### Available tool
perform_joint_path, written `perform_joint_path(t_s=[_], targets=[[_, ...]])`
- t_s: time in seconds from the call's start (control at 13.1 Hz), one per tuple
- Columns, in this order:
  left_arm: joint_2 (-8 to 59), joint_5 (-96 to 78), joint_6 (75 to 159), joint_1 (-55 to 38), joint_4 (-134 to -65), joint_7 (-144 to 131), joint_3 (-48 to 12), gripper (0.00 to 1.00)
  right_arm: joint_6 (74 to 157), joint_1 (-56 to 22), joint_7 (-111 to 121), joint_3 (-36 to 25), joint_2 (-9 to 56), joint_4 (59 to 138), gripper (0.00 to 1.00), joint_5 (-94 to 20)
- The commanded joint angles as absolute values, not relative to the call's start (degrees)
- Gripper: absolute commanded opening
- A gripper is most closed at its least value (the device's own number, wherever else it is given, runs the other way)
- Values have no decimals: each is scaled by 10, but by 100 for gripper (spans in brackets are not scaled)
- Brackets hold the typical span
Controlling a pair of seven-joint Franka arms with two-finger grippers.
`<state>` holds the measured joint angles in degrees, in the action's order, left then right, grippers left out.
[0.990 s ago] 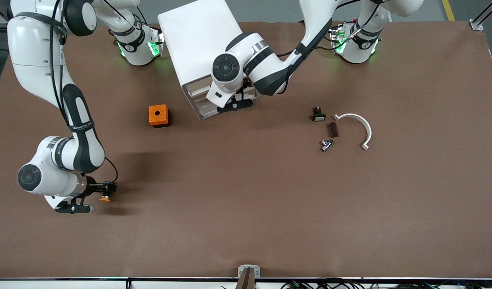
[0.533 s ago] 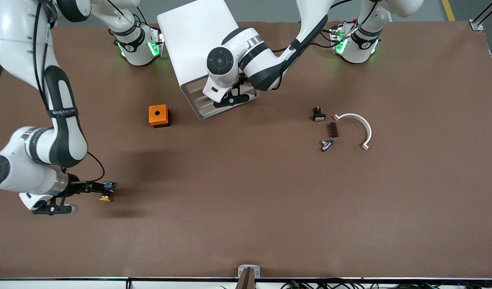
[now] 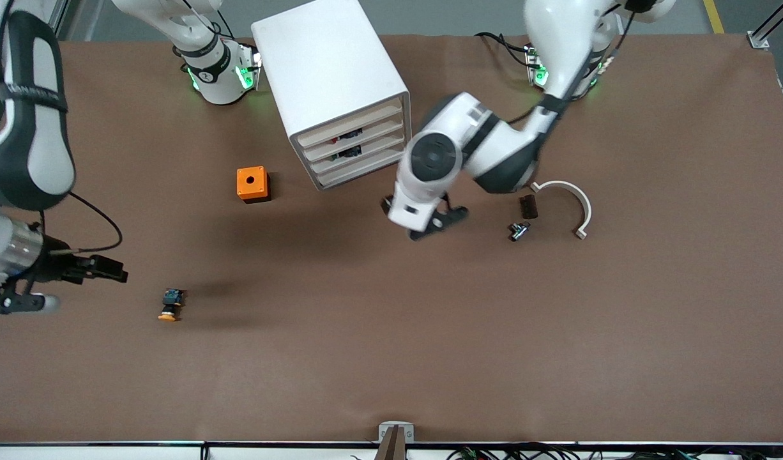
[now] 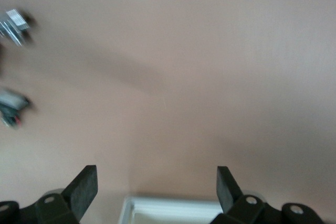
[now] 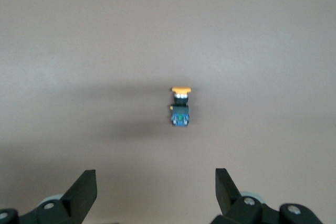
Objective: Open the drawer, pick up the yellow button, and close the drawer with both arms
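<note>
We see the right end effector [image 3: 104,271] at the right arm's end of the counter [image 3: 391,358], raised over bare brown surface, its fingers [image 5: 84,190] spread apart and holding nothing. Just beside it, toward the middle of the counter, the button [image 3: 170,305] lies on its side by itself, the orange-yellow cap pointing toward the front camera and the blue rear away from it; in the right wrist view the button [image 5: 180,107] sits well clear of both fingers. Farther from the front camera than the button stands an orange cube [image 3: 252,184] with a round hole in its top. Next comes the white cabinet [image 3: 331,83], set at an angle, with its four drawers all pushed in; the top drawer [image 3: 352,125] is flush with the ones under it. The left arm reaches down from its base, and the left end effector [image 3: 423,225] hangs over the counter in front of the cabinet, nearer the front camera than the drawers, touching none of them. Its fingers [image 4: 84,190] are spread apart and empty in the left wrist view. Toward the left arm's end of the counter we see a small dark brown block [image 3: 528,206], a small metal fitting [image 3: 518,230] just nearer the camera, and a white curved bracket [image 3: 573,203] beside them, all apart from one another.
</note>
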<state>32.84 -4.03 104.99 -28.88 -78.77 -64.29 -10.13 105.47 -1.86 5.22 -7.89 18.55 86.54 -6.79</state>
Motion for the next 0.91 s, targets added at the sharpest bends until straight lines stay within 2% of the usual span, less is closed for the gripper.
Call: perform_joint_path(t_s=[0.0,0.38,0.84], targets=[[284,7,1042,-217,-792,-643,-107,100,1004,-32,-15,-76,106,885,100,-18],[211,54,994,-91,-793,-498,-107,100,935,-36,-21,-69,37,885,100,-20],[124,55,924,-5,-795,-295,-107,100,926,-11,-23,-48,-17,891,100,-18]])
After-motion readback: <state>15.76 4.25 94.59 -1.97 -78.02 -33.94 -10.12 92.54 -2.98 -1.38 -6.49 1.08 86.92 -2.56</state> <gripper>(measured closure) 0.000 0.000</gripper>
